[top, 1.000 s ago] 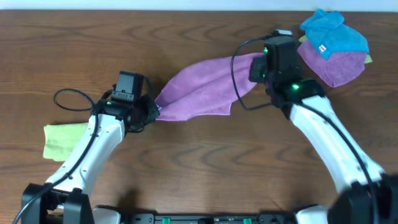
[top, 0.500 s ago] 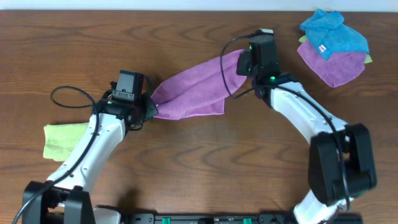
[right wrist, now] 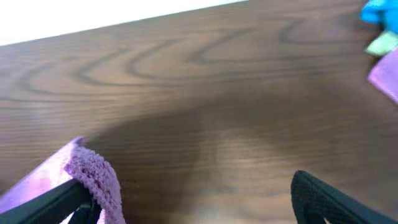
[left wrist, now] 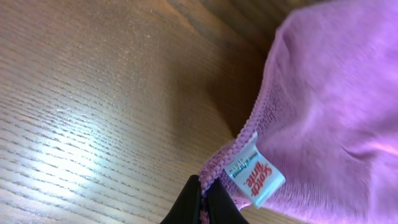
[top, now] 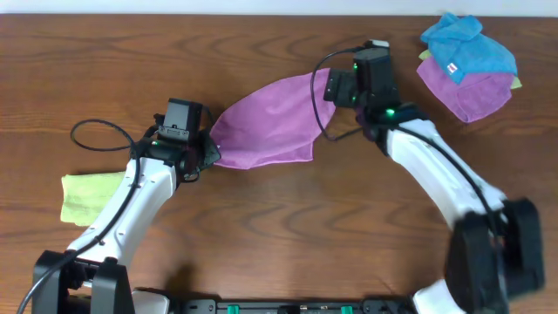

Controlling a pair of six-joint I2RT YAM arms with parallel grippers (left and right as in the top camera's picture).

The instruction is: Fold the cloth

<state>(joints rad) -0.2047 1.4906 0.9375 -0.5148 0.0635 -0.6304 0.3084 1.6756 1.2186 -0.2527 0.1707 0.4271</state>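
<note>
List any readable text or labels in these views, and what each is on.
"Scotch Brite": red print on the white tag sewn to the purple cloth edge.
Smaller blue print on that tag: too blurred to read.
The white label on the blue cloth, overhead: too small to read.

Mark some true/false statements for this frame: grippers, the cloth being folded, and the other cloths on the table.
1. The left gripper is shut on an edge of the purple cloth. True.
2. The right gripper is clamped shut. False: in its wrist view the jaws stand wide apart, with a cloth corner against one finger.
3. A white tag sits on the cloth right by the left gripper. True.
4. The blue cloth lies beside the left arm. False: it tops the pile at the far right, over a second purple cloth; the yellow cloth is the one by the left arm.
</note>
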